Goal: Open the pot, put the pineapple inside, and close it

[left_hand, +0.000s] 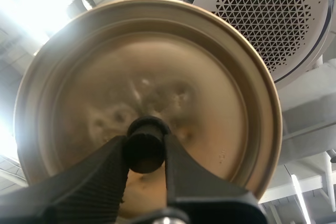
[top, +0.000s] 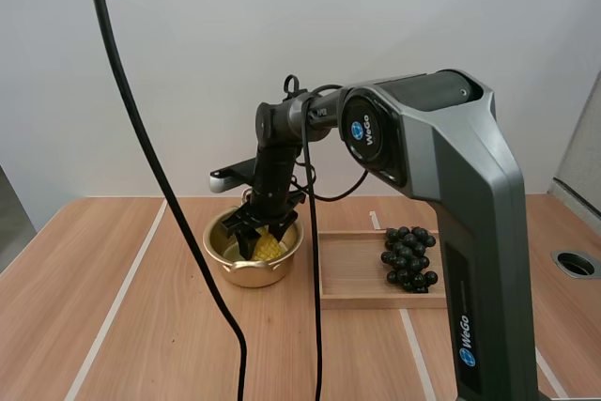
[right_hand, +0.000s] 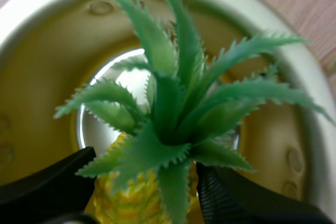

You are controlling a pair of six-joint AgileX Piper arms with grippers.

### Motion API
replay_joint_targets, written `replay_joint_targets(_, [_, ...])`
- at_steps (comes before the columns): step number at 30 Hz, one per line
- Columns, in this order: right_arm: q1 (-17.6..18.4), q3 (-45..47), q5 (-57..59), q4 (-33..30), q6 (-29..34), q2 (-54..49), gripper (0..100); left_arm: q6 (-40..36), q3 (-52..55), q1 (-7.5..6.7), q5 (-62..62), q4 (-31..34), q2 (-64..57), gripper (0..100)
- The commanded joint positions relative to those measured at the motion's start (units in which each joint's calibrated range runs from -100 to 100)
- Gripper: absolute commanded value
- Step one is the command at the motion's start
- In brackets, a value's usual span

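**One lid lifted, one pineapple held in the open pot**

One lid (left_hand: 157,66) is seen from the left wrist, pinched by its single dark knob (left_hand: 147,132) between the two fingers of the left end effector (left_hand: 146,150). The lid is held apart from the pot.

On the counter (top: 131,326), one golden pot (top: 246,275) is found at the left, its mouth uncovered. The right end effector (top: 255,238) is lowered into that mouth. Its two fingers are closed on one pineapple (top: 268,249), whose yellow body is seen inside the rim. From the right wrist, the green crown is seen over the pot's bottom, with one finger on each side of the fruit.

Just beside the pot, to the right, one wooden tray (top: 352,281) is set. One bunch of dark grapes (top: 408,256) is laid in it.
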Motion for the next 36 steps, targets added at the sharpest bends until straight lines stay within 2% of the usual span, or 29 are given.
replay_joint_targets(1, [0.0,0.0,2.1,0.2,-3.2,0.3,100,0.2,-0.4,0.21,1.1,-0.6,-0.2,0])
replay_joint_targets(5, [0.2,0.0,2.3,2.6,-6.0,0.3,100,0.2,-0.4,0.21,1.2,-0.6,-0.2,0])
replay_joint_targets(13, [0.6,-0.6,2.1,2.9,-6.0,-2.1,100,0.2,-0.4,0.21,1.6,-0.6,-0.2,0])
replay_joint_targets(21, [0.6,-5.8,4.3,2.6,-5.2,-7.6,100,0.2,-0.4,0.21,4.8,-0.6,-0.2,0])
replay_joint_targets(26, [0.6,-7.7,6.5,-3.3,-2.3,-10.7,100,0.2,-0.4,0.21,4.8,-0.6,-0.2,0])
replay_joint_targets(36, [0.6,-8.0,9.3,-22.5,9.1,-17.5,100,0.2,-0.4,0.21,4.8,-0.6,-0.2,0])
